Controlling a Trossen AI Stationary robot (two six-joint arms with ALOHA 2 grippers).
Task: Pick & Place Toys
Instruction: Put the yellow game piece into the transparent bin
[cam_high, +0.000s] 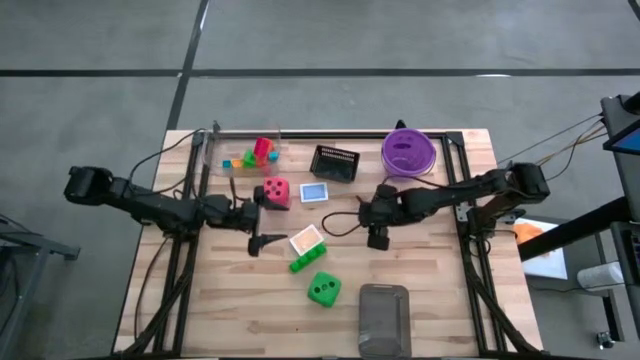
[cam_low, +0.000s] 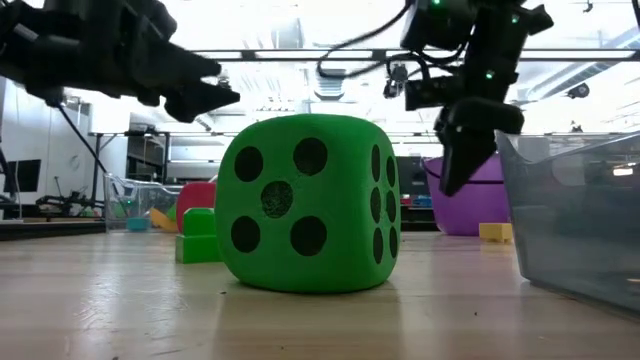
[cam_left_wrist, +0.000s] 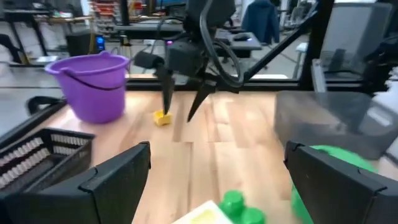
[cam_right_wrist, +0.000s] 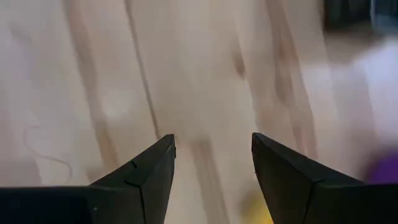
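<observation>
Grippers both empty; left gripper (cam_high: 262, 243) wide beside card (cam_high: 307, 239); right gripper (cam_high: 378, 241) part-open.

Work surface: wooden plank table (cam_high: 420, 290), light finish. Resting directly on it: a purple bowl (cam_high: 407, 152) at the far right, a black mesh basket (cam_high: 334, 163) just left of it, and a clear container (cam_high: 243, 148) with small bricks at the far left. Mid-table: a red die (cam_high: 276, 193), a blue-centred card (cam_high: 314, 192), an orange-centred card (cam_high: 307, 240), a green brick (cam_high: 307, 259) touching that card. Nearer: a green die (cam_high: 323, 289) and a grey translucent bin (cam_high: 384, 318) at the near edge.
</observation>
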